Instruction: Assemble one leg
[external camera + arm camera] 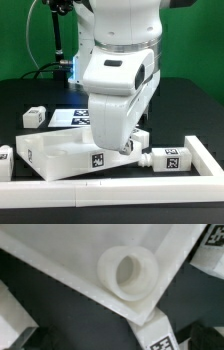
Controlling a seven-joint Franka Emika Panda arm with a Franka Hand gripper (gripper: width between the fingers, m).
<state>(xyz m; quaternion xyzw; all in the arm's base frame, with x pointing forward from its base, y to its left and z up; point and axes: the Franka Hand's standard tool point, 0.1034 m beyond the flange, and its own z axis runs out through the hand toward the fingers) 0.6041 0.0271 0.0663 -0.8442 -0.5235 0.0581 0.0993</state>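
Now | hand (128,146) low over tabletop (55,160) corner | opening and hold hidden

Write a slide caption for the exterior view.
Arm bent low over a corner of the tabletop; one leg lies beside that corner, another farther back.

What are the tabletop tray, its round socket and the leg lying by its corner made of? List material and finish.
Tabletop tray: likely moulded white plastic, matte; uniform colour, soft edges. Socket: same plastic, faint sheen on its rim. Leg: seemingly white plastic, with flat printed tags, perhaps paper.
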